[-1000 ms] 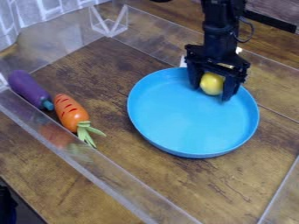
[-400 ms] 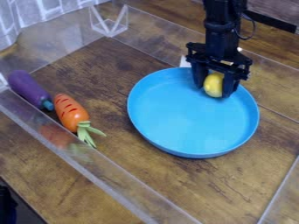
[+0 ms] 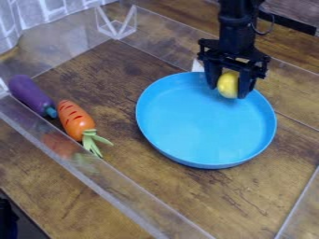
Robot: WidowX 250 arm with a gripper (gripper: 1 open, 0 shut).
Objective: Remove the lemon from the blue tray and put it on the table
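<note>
The yellow lemon (image 3: 228,85) sits between the black fingers of my gripper (image 3: 230,86), which is shut on it at the far right part of the blue tray (image 3: 200,131). The lemon appears lifted slightly above the tray floor, close to the far rim. The arm rises straight up from the gripper to the top edge of the view. The dark wooden table (image 3: 112,187) lies all around the tray.
An orange carrot (image 3: 77,121) and a purple eggplant (image 3: 28,93) lie at the left along a clear plastic wall (image 3: 50,145). A small clear stand (image 3: 118,21) is at the back. A white object shows behind the gripper near the tray's far rim.
The jaws have stayed on the lemon, and the gripper with the lemon has risen a little.
</note>
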